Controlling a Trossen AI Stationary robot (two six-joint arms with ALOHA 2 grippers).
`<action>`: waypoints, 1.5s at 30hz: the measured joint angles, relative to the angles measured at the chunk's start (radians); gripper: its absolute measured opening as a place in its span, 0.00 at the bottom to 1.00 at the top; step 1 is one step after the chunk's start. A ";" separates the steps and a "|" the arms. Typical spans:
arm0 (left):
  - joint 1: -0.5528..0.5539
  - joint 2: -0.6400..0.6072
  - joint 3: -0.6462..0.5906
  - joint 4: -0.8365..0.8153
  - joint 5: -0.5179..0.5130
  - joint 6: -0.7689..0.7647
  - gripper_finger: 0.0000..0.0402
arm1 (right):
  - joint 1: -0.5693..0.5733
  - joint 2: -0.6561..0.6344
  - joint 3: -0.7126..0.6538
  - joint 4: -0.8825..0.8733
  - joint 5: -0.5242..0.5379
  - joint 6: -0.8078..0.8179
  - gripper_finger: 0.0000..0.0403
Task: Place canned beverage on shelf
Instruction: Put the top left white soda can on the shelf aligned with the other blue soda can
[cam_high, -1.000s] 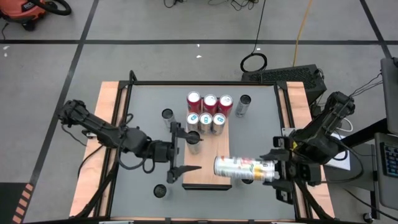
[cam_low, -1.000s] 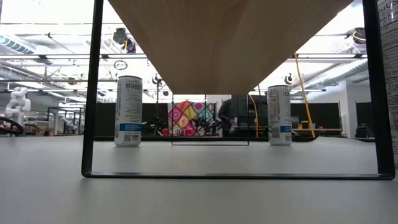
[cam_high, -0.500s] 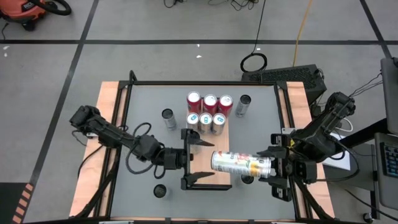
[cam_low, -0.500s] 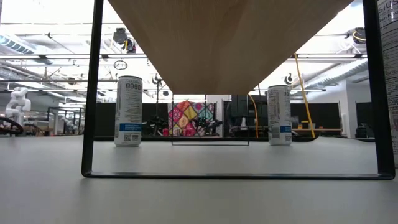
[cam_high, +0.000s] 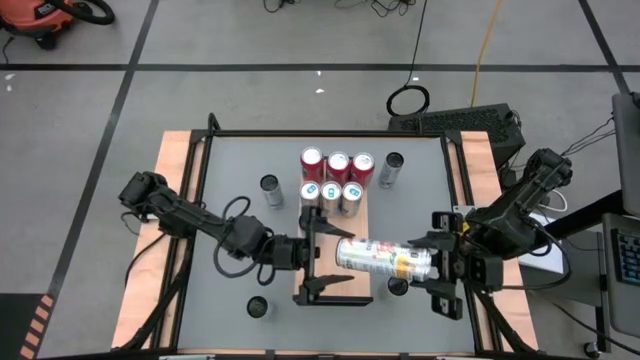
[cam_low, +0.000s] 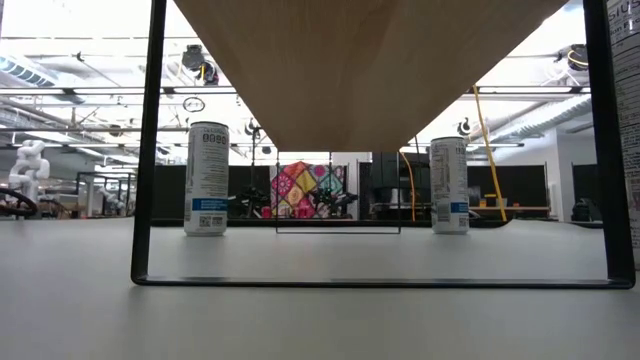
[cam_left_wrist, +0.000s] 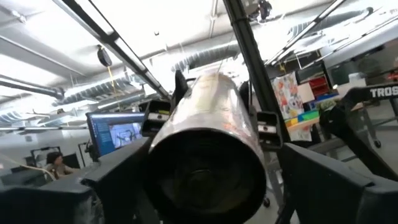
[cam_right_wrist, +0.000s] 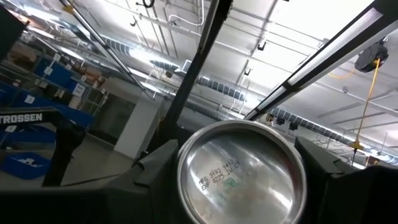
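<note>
A silver canned beverage (cam_high: 385, 259) with coloured print is held lying on its side above the near part of the shelf (cam_high: 345, 287), its length running across the table. The shelf is a long light-brown wood-grain board with a dark rim, set lengthwise from near to far. Six upright cans (cam_high: 336, 180) are stood in two rows at its far end.

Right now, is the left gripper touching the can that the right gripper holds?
Cannot tell. In the high view its fingers flank the can, contact unclear.

The held can (cam_high: 385, 259) hides part of the shelf (cam_high: 330, 290)
</note>
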 joint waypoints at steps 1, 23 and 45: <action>0.001 0.000 0.000 -0.003 0.000 -0.002 0.86 | 0.000 0.000 0.000 0.000 0.000 0.000 0.49; -0.023 0.000 -0.001 -0.107 -0.134 -0.078 0.60 | 0.014 -0.001 0.004 -0.200 0.197 0.162 0.66; -0.066 -0.185 -0.003 -0.573 -0.288 -0.554 0.59 | 0.223 0.047 0.005 -0.352 0.798 -0.060 0.79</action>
